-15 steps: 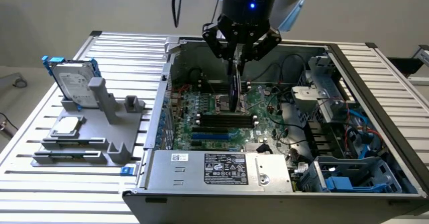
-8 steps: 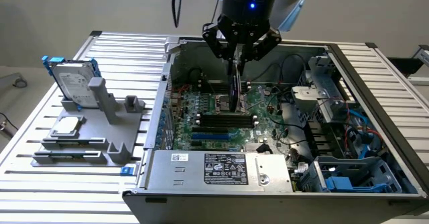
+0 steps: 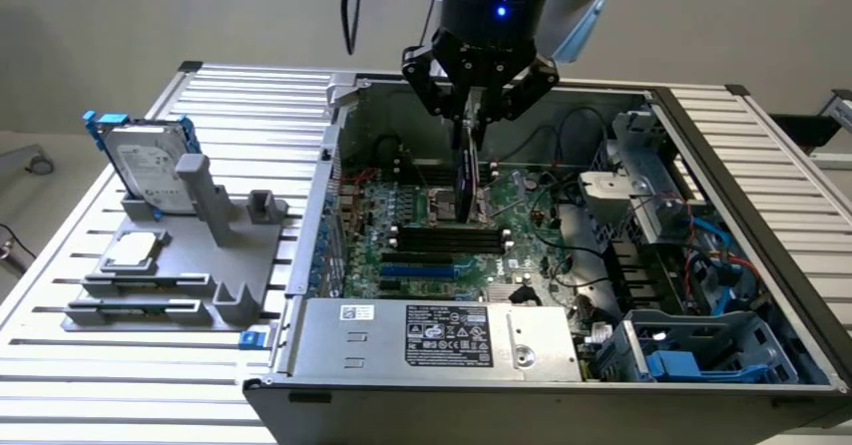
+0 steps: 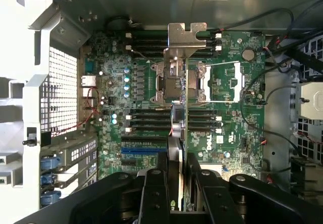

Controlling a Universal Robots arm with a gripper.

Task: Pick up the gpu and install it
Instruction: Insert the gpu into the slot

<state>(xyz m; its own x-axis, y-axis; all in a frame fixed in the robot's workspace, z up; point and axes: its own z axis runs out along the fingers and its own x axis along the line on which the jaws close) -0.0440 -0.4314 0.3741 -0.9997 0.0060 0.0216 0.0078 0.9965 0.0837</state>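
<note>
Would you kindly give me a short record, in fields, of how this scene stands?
gripper: shut on the gpu, above the open case
gpu: held edge-on, hanging over the CPU socket; not in a slot
bracket: silver, on the card's end away from the fingers
motherboard: lying flat inside the case
hard drive: upright in the grey rack, outside the case at the exterior view's left

Open computer case (image 3: 533, 415); hard drive (image 3: 140, 166)
</note>
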